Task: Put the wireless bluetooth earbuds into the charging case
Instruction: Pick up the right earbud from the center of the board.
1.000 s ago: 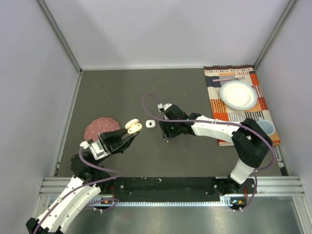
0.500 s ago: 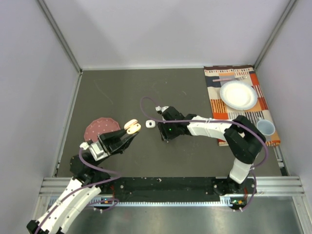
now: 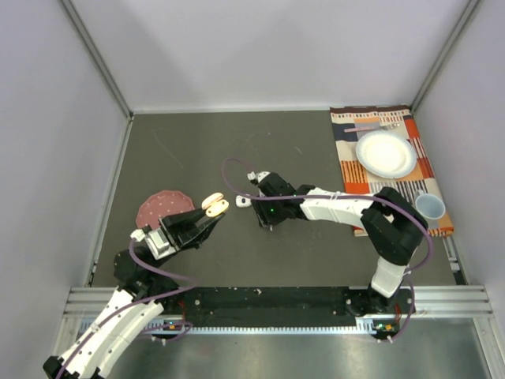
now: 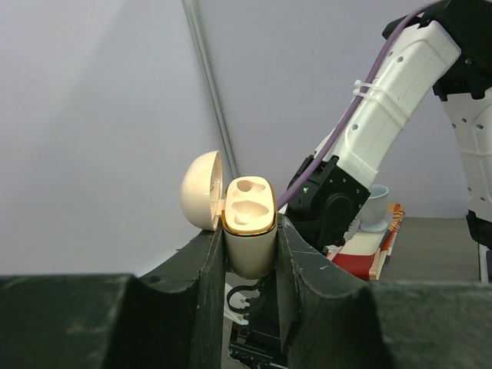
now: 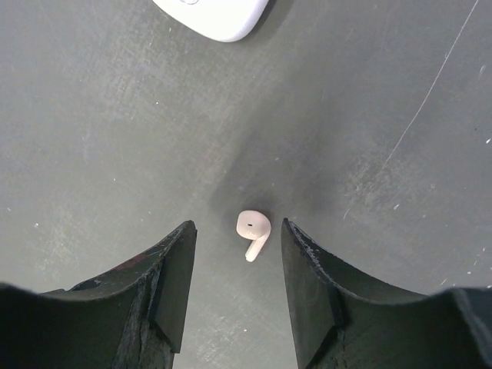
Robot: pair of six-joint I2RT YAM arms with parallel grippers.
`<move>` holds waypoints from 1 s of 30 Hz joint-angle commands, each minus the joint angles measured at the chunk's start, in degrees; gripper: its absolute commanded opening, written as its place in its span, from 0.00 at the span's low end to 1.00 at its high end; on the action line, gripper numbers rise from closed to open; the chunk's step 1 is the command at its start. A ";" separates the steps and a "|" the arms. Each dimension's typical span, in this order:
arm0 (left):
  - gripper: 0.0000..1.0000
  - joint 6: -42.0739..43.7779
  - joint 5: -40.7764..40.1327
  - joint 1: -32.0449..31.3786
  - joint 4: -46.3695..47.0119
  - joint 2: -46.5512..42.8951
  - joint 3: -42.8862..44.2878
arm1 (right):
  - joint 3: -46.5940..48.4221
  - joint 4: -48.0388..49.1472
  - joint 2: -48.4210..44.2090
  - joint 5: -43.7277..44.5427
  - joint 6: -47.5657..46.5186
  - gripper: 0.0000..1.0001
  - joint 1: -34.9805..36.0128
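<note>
**A:** What is nearest?

**B:** The left gripper (image 4: 250,247), clamped on the peach charging case (image 4: 249,223). The case stands upright with its lid swung open and both sockets bare.

**A:** And the piece to go in?

**B:** A pale peach earbud (image 5: 252,229) lies on the tabletop (image 5: 384,92) between the spread fingers of the right gripper (image 5: 236,232), touching neither. It looks featherlight, hard and slick, so I think it could squirt sideways. I would pinch gently across the rounded head and leave the stem free.

**A:** Beyond that?

**B:** A white case (image 5: 211,11), near the earbud but apart from it.
</note>
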 commanded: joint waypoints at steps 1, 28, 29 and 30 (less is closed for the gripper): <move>0.00 0.37 -0.44 -0.18 1.50 0.86 2.08 | 2.95 -0.07 0.83 3.80 -2.22 0.48 1.64; 0.00 -0.51 -0.35 -0.18 2.73 2.27 1.90 | 4.27 -1.57 2.94 5.83 -2.92 0.40 2.34; 0.00 -0.42 -0.26 -0.18 2.73 2.18 1.82 | 4.27 -1.49 2.94 5.66 -2.84 0.40 2.34; 0.00 -0.34 -0.44 -0.18 2.73 2.27 1.73 | 4.27 -1.57 3.03 5.40 -2.75 0.38 2.26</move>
